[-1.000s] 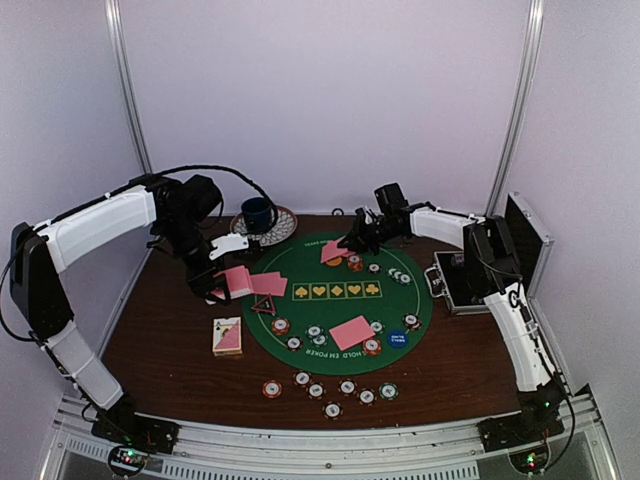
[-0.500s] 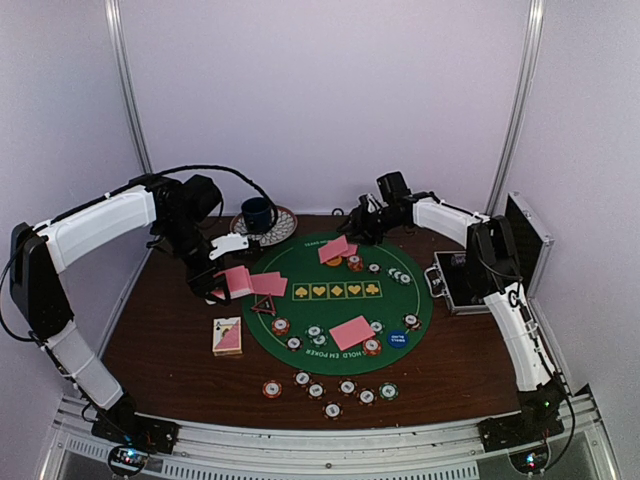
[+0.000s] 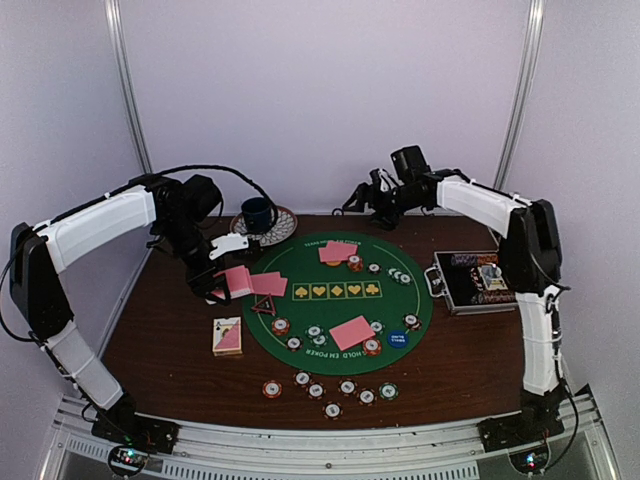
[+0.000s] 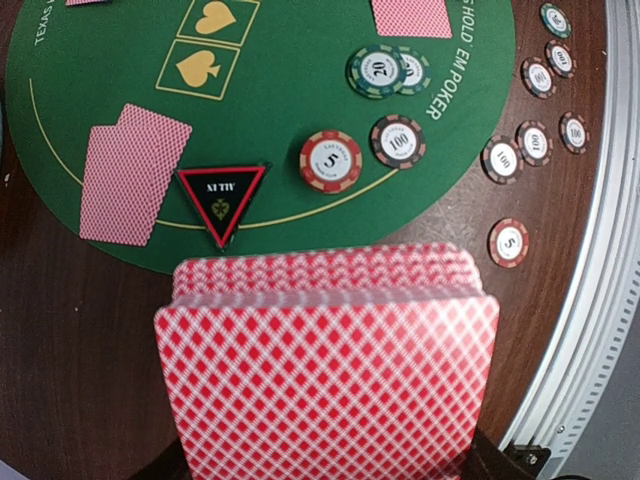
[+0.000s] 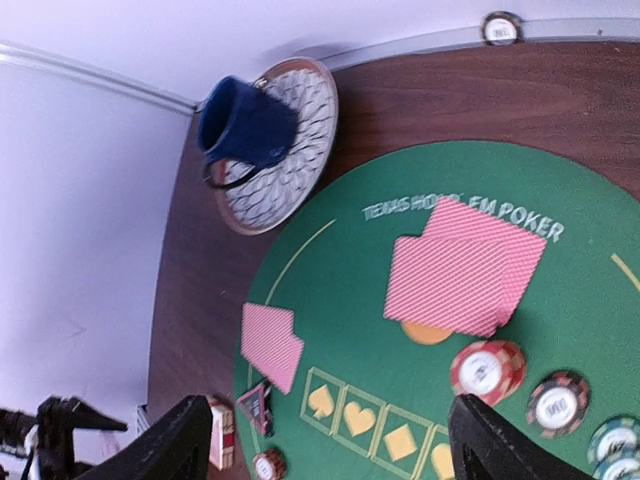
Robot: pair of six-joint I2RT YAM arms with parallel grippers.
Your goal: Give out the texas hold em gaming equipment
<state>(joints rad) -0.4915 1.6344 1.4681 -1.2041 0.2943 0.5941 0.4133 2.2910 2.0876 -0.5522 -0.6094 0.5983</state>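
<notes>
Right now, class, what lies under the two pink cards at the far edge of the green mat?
Only the rim of a flat yellow disc shows beneath the cards; the cards cover the rest and its face.

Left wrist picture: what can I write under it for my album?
Held deck of pink-backed cards above the green poker mat, triangle marker and striped chips.
</notes>
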